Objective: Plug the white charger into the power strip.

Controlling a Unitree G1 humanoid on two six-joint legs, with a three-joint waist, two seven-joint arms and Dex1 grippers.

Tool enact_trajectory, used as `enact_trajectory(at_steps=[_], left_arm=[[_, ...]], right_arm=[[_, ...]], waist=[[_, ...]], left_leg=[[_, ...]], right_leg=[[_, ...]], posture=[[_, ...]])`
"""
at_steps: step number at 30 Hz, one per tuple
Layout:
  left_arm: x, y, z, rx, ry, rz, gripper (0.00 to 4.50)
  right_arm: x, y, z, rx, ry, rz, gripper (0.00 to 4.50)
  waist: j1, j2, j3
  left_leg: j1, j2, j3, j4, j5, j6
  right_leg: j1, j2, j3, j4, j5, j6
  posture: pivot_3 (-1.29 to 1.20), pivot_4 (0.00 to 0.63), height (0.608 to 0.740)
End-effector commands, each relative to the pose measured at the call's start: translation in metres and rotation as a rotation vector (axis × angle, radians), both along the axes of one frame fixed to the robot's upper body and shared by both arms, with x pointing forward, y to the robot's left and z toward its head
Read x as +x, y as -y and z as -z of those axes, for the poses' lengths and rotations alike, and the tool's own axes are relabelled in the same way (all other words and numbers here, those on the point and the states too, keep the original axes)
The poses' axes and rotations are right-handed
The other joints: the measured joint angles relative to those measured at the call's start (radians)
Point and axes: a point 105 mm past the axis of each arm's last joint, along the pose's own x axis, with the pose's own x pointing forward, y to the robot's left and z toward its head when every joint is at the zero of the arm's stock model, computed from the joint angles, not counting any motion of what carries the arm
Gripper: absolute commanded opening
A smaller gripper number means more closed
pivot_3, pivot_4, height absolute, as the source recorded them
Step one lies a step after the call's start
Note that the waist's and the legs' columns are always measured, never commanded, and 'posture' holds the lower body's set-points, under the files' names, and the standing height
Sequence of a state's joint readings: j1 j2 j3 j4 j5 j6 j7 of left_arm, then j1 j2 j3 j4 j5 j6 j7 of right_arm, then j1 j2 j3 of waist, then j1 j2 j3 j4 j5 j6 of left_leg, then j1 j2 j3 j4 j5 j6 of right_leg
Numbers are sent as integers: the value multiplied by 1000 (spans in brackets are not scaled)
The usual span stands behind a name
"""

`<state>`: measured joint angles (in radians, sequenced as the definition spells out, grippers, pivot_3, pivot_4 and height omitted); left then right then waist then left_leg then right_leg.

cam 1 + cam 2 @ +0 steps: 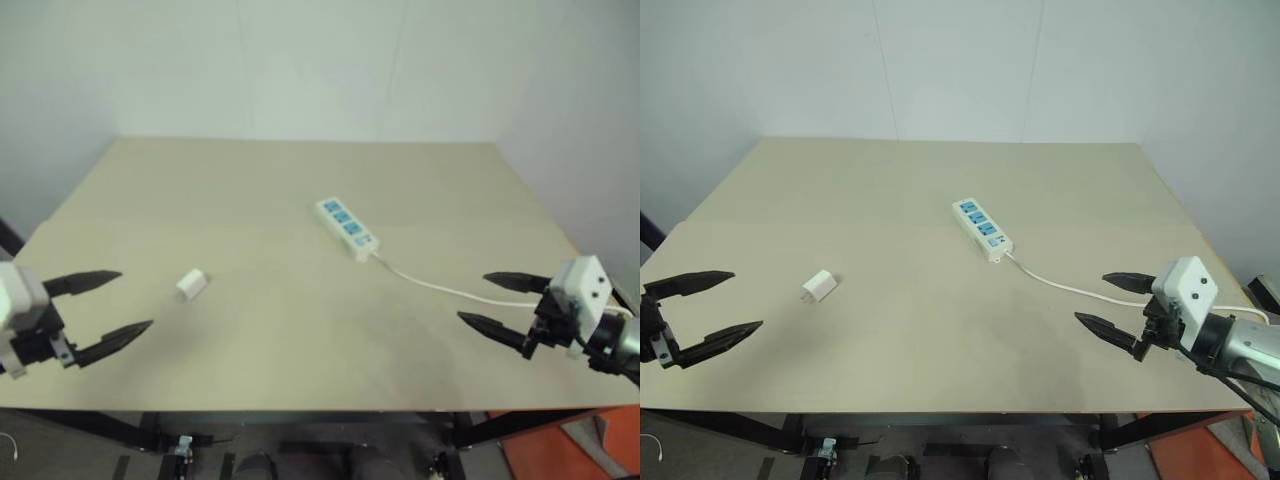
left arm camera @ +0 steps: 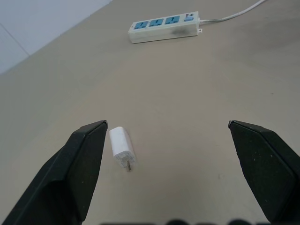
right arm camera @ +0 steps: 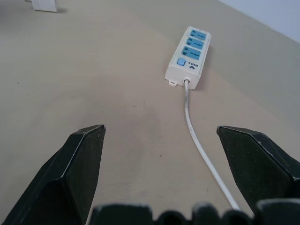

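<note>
A beige table [image 1: 890, 190] stands before a white wall [image 1: 960, 60].

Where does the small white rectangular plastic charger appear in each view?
Left eye view: white charger on the table's left half.
Right eye view: charger, same spot.
Left wrist view: charger beside one black finger.
Right wrist view: a white block at the frame's edge, probably the charger.
Shared landmark: the long white power strip.

Beige table [image 1: 940, 190] with white charger [image 1: 820, 286], well apart from power strip [image 1: 981, 230] and cable [image 1: 1060, 285].
</note>
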<state>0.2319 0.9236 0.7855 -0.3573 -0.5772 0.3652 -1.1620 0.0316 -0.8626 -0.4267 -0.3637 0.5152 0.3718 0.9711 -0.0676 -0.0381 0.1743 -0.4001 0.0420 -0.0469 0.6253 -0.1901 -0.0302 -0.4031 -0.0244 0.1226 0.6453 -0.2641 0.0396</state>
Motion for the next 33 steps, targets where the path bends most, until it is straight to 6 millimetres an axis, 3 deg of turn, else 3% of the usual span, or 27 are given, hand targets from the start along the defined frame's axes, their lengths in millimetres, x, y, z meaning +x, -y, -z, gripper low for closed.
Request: enact_trajectory(at_steps=[1, 10, 14, 20, 27, 30, 33], left_arm=[[0, 6, -9, 13, 31, 20, 4500], [0, 11, -11, 3, 43, 24, 4500], [4, 20, -9, -16, 47, 52, 4500], [8, 25, -7, -32, 51, 67, 4500], [7, 27, -6, -40, 49, 72, 4500], [6, 26, -5, -42, 45, 72, 4500], [6, 25, -4, -44, 43, 70, 4500]], right_arm=[[0, -8, -8, -12, 44, -21, 4471], [8, -10, -6, -5, 57, -6, 4471], [36, -27, 10, 18, 60, 84, 4471], [93, -59, 36, 74, 11, 248, 4471], [152, -80, 51, 1, -30, 418, 4471], [166, -87, 59, -32, -73, 431, 4471], [170, -89, 66, -39, -132, 423, 3926]], waist=[[0, 0, 0], [1, 0, 0], [-4, 0, 0], [-6, 1, 0], [-5, 2, 1], [-4, 2, 1], [-4, 2, 1]], left_leg=[[0, 0, 0, 0, 0, 0], [0, 0, 0, 0, 0, 0], [1, 1, 0, 0, 0, 0], [1, 3, 1, 1, 0, 0], [-2, 2, 1, 0, 0, 0], [-2, 2, 1, -1, 0, 0], [-4, 2, 0, -1, 0, 0]], right_leg=[[0, 0, 0, 0, 0, -1], [0, 0, 0, 0, 1, 2], [0, 1, 0, 1, 2, 0], [-1, 3, 1, 2, 3, -2], [-3, 3, 0, 1, 7, -4], [-4, 3, 0, 1, 8, -6], [-4, 3, 0, 1, 8, -6]], posture=[[0, 150, 740], [0, 150, 740], [0, 150, 740], [0, 150, 740], [0, 150, 740], [0, 150, 740], [0, 150, 740]])
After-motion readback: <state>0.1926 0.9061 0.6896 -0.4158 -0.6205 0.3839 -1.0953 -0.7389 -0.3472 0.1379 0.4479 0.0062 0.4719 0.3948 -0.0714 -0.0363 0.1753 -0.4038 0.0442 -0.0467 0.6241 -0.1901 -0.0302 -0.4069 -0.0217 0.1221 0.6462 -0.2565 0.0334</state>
